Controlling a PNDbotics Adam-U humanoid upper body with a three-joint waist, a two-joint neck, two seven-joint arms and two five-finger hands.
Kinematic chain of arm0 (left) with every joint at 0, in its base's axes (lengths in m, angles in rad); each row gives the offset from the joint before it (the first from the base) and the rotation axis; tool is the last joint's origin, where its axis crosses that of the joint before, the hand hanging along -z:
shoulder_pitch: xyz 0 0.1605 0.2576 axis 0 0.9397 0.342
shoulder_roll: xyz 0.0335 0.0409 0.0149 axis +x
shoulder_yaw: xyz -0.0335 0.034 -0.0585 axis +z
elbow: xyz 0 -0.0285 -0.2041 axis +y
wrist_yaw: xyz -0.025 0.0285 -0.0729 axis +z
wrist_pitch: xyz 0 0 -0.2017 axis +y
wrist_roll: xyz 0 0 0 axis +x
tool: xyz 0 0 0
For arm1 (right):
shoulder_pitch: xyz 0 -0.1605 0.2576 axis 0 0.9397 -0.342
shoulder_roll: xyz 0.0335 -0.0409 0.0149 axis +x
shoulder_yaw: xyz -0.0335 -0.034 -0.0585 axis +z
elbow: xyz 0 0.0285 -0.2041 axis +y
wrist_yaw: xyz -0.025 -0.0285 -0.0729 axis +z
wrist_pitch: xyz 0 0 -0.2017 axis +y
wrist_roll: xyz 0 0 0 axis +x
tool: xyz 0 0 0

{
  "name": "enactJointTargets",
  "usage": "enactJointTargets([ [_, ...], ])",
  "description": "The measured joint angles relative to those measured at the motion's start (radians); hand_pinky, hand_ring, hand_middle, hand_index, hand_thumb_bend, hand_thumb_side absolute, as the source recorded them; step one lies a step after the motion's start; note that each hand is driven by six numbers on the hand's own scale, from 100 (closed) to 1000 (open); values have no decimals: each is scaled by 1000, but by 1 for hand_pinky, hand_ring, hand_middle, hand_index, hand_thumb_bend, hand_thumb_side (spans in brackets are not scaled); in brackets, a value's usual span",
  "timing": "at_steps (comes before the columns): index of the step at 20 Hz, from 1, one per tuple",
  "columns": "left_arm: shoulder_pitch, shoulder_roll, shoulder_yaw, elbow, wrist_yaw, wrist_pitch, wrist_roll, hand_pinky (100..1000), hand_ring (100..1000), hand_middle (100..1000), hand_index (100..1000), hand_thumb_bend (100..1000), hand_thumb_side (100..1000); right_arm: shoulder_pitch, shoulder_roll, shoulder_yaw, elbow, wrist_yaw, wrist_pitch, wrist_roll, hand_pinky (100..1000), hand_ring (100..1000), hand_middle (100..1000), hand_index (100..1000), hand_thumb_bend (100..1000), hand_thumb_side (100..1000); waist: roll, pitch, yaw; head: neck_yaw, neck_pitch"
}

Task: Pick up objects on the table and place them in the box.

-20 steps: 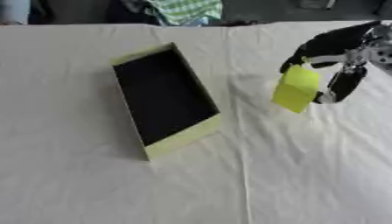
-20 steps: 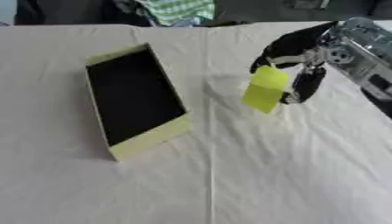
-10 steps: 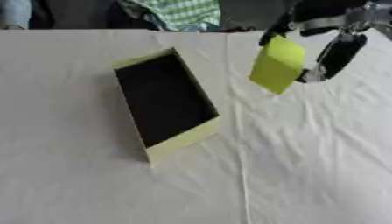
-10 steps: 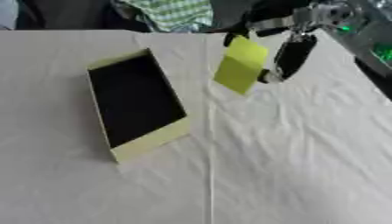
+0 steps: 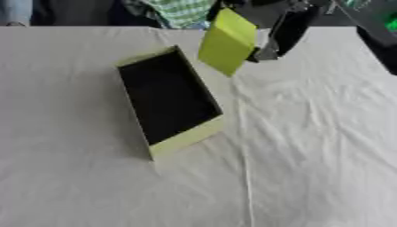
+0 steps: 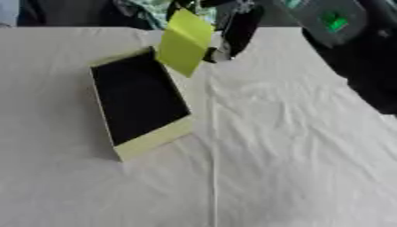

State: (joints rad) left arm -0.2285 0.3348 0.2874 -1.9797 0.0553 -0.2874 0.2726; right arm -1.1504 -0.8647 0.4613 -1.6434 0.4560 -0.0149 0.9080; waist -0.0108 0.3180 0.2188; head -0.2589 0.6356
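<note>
A cube-shaped yellow-green object (image 5: 226, 41) hangs tilted in the air, pinched at its top by my right hand (image 5: 281, 27), which comes in from the upper right. It hovers beside the far right corner of the open box (image 5: 167, 100), a yellow-green tray with a black inside lying slantwise on the white cloth. The hand's upper part is cut off by the top edge of the view. My left hand shows in no view.
A white wrinkled cloth (image 5: 310, 146) covers the table. Beyond the far edge lie a checked green-white fabric (image 5: 184, 9) and dark shapes. My right forearm (image 6: 333, 22) with a green light crosses the upper right corner.
My right hand has carried the yellow-green object left and farther from me, from over the bare cloth at the right to beside the box's far right corner.
</note>
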Motion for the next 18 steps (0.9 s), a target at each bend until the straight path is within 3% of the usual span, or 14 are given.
enactJointTargets([
  [4,-4,-1,-3,0,7,0,-7,656,585,571,706,100,759,-55,96,33,92,4,17,1,827,844,542,647,100,197,0,0,6,1,5],
  [14,-7,-9,-6,0,13,2,-13,656,586,571,706,100,760,-133,330,32,326,116,-12,-1,831,844,544,665,100,205,0,0,5,2,5],
  [18,-8,-9,-6,0,14,3,-13,656,586,572,706,100,760,-135,392,36,410,166,-47,0,842,859,576,747,100,199,0,0,7,3,5],
])
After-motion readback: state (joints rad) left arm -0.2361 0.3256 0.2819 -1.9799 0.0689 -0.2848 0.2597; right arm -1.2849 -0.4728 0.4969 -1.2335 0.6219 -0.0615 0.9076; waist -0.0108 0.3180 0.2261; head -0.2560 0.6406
